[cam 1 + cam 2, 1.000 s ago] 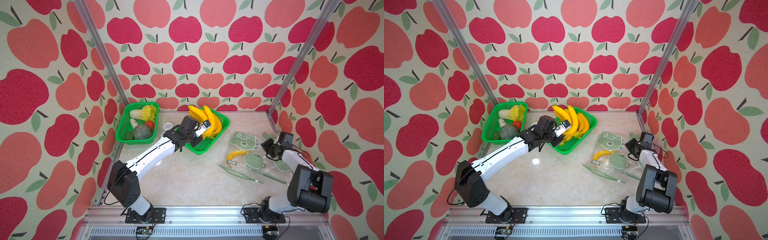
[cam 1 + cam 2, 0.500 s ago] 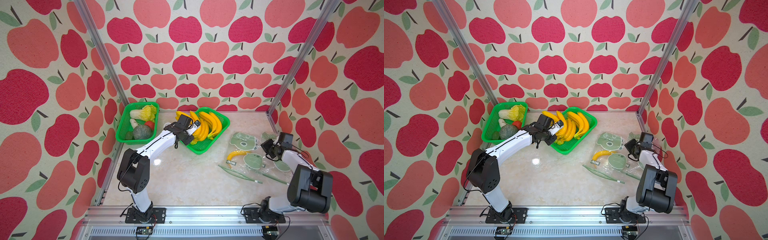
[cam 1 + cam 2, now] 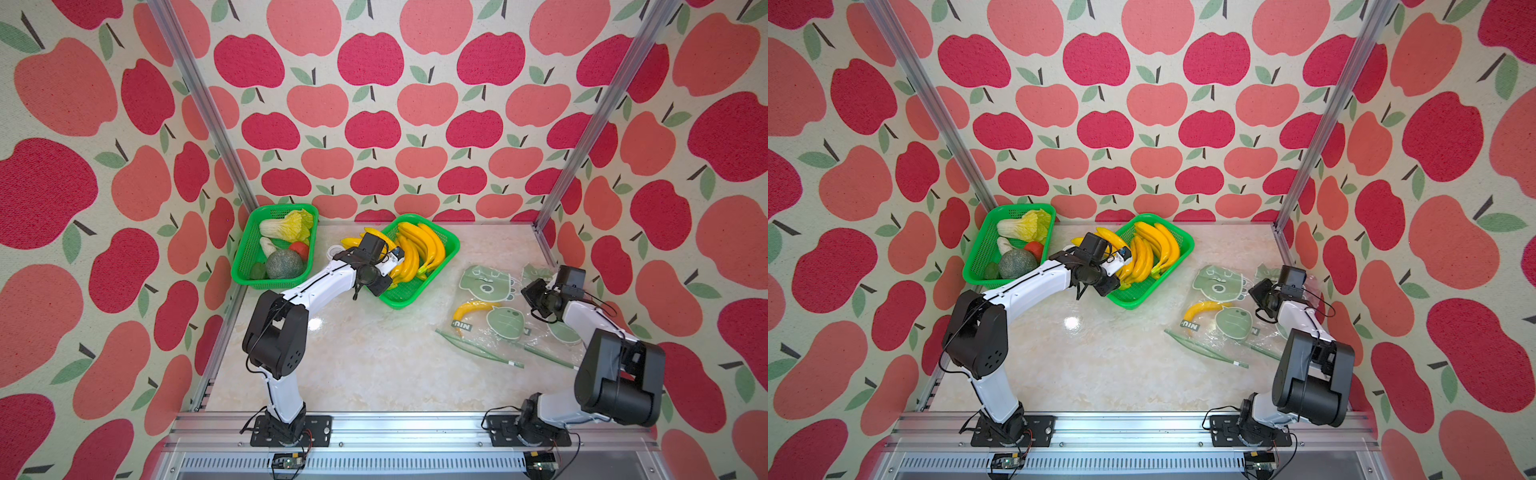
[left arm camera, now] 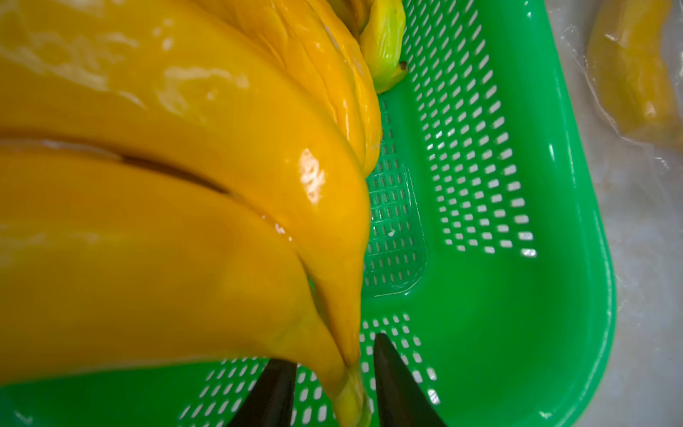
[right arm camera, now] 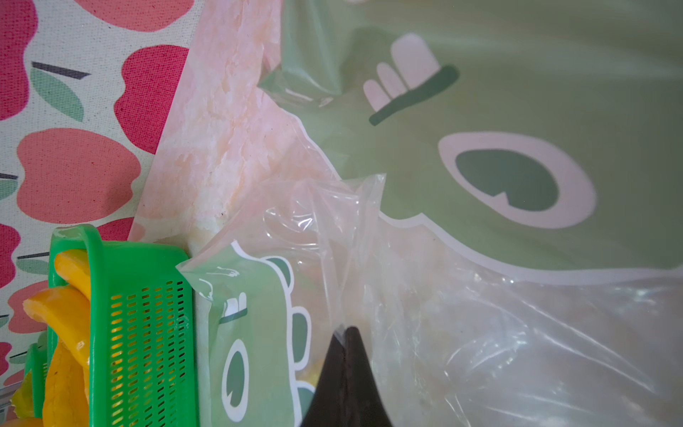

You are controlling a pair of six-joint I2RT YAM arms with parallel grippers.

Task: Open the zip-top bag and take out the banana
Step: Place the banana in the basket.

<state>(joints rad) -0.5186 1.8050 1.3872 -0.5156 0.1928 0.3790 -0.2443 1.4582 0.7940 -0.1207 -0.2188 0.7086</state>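
The right hand (image 5: 345, 332) is clenched on a fold of the clear zip-top bag (image 3: 505, 324). The bag lies at the right of the worktop (image 3: 374, 357) with the banana (image 3: 471, 308) inside it. The left hand (image 4: 330, 355) is released, its fingers parted either side of a stem tip among the loose bananas (image 3: 419, 253) in the green basket (image 3: 452, 243) at the far middle.

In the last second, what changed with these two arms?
The left end effector came down over the green basket and its jaws opened, letting go of a loose banana on the pile. The right end effector stayed shut on the zip-top bag; the bagged banana has not moved.
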